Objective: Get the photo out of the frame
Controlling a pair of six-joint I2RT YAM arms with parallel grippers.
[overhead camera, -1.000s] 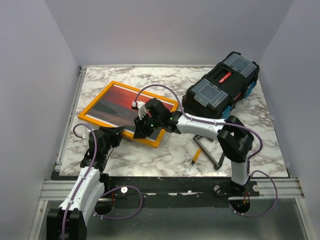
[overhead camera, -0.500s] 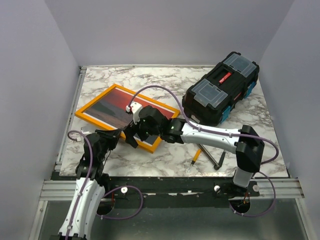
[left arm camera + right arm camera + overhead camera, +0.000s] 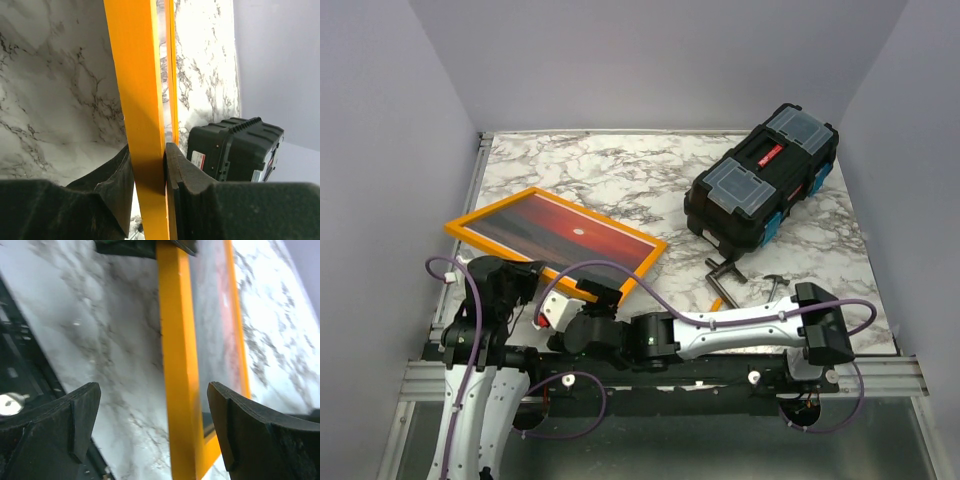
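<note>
The orange frame (image 3: 472, 219) lies over the table's left half with its near side raised. The sunset photo (image 3: 570, 230) still sits inside it. My left gripper (image 3: 523, 277) is shut on the frame's near rail. In the left wrist view the orange rail (image 3: 140, 110) runs up between the two black pads, pinched at the gripper (image 3: 149, 172). My right gripper (image 3: 560, 308) is raised at the table's near edge, just in front of the frame. Its jaws (image 3: 154, 390) stand open, with the frame's rail (image 3: 177, 365) in the gap but untouched. The photo (image 3: 220, 325) shows as a reddish-grey sheen.
A black toolbox (image 3: 762, 187) stands at the back right and also shows as the toolbox (image 3: 235, 150) in the left wrist view. A metal clamp (image 3: 735, 278) and an orange pencil (image 3: 716, 301) lie right of the frame. Grey walls close in on three sides.
The frame has slid toward the near left. My left gripper has shut on its near rail. My right gripper let go, opened, and swung up toward the table's near edge.
</note>
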